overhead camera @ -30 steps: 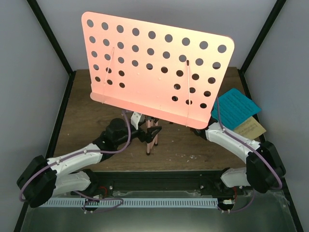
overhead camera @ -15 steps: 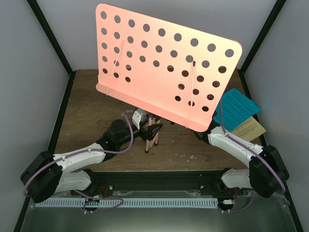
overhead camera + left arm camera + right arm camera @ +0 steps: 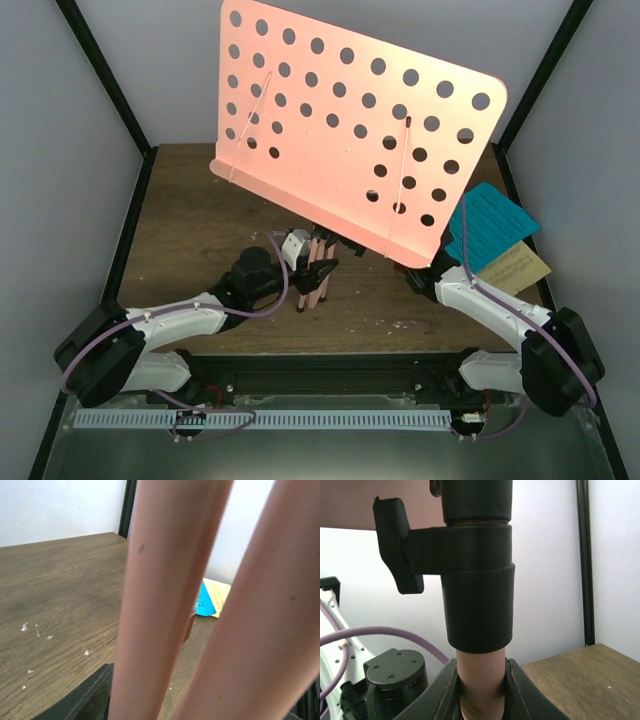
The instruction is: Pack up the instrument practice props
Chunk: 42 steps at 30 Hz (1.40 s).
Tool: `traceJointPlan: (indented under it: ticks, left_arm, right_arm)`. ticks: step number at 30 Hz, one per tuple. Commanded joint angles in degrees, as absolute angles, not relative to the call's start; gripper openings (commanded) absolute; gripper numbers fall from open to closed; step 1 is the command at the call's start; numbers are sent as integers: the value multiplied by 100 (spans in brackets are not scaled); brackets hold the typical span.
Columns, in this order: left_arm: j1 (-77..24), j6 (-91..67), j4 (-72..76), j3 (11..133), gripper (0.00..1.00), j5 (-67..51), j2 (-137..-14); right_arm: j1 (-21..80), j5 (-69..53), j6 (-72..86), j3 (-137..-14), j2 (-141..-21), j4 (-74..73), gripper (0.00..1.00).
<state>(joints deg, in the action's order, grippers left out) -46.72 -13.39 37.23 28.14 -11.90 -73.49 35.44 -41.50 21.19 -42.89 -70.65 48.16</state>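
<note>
The pink music stand's hole-dotted desk (image 3: pixel 360 130) tilts high over the table and hides much of it. Its folded legs (image 3: pixel 315 275) hang below. My left gripper (image 3: pixel 308 262) is closing on these legs, which fill the left wrist view (image 3: pixel 165 605), with one dark finger (image 3: pixel 85 700) against them. My right gripper (image 3: pixel 481 692) is shut on the pink pole (image 3: pixel 481 675) just under the black collar (image 3: pixel 477 600); in the top view the desk hides it. The blue page (image 3: pixel 490 222) lies on the yellow page (image 3: pixel 522 266) at the right. A small reddish-brown object (image 3: pixel 188 626) shows between the legs.
The brown table (image 3: pixel 190 230) has black frame posts at its corners and white walls around it. Small white flecks (image 3: pixel 35 630) lie on the wood. Both arms reach in from the near edge, the right arm (image 3: pixel 490 310) passing beside the pages.
The stand has moved to the right and risen in the top view, its desk now higher and further right. Both arms have shifted right with it.
</note>
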Motion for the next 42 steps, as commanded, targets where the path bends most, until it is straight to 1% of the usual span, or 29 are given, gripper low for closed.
traceJointPlan:
  ticks: [1,11,17,23,28,33,38,42]
  left_arm:
    - [-4626,-1321,3790,2947,49,-1074,-7348]
    - [-4623,-1317,3083,3001,24,-1138,-6570]
    - [-4625,-1525,2455,2887,13,-1298,-5895]
    - [-4624,-1753,1892,2822,0,-1411,-5417]
    - [-4623,-1976,1605,2856,0,-1468,-5430]
    - [-4624,-2194,1298,2959,0,-1270,-5636]
    - [-4623,-2441,1067,3143,0,-930,-5928]
    - [-4624,-2638,916,3312,0,-690,-6221]
  right_arm:
    - [3610,-3712,2689,-4333,-6643,5062,1]
    - [3604,-2678,2734,-4700,-6445,4227,1]
    - [3565,-2111,2986,-4521,-6504,4109,1]
    - [3411,-1886,3290,-4236,-6822,4182,1]
    - [3203,-1943,3633,-3869,-7261,4540,1]
    - [3089,-1990,3731,-3704,-7735,4576,1]
    - [2988,-1936,3726,-3609,-8208,4504,6]
    - [2891,-2121,3792,-3380,-8410,4873,15]
